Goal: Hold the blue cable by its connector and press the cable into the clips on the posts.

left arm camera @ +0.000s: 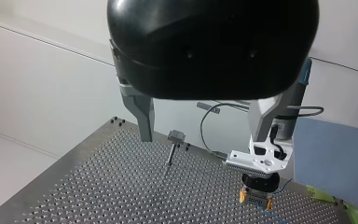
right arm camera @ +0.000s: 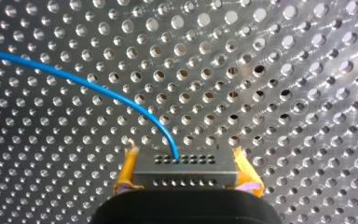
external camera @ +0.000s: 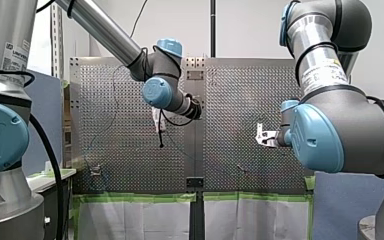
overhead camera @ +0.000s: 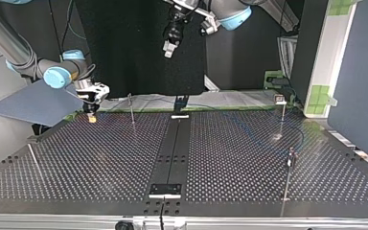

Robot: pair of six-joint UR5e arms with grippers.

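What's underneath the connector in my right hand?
Only perforated table shows around the grey connector, which my right hand grips between yellow pads. The spot directly beneath is covered, so contact cannot be judged.

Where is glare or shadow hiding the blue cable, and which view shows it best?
Right wrist view: the blue cable leaving the connector stands out against the bright table, despite ring glints round the holes. Top view: table dark, cable faint, glare patch by the farther right-hand post. Front view: I cannot trace the cable.
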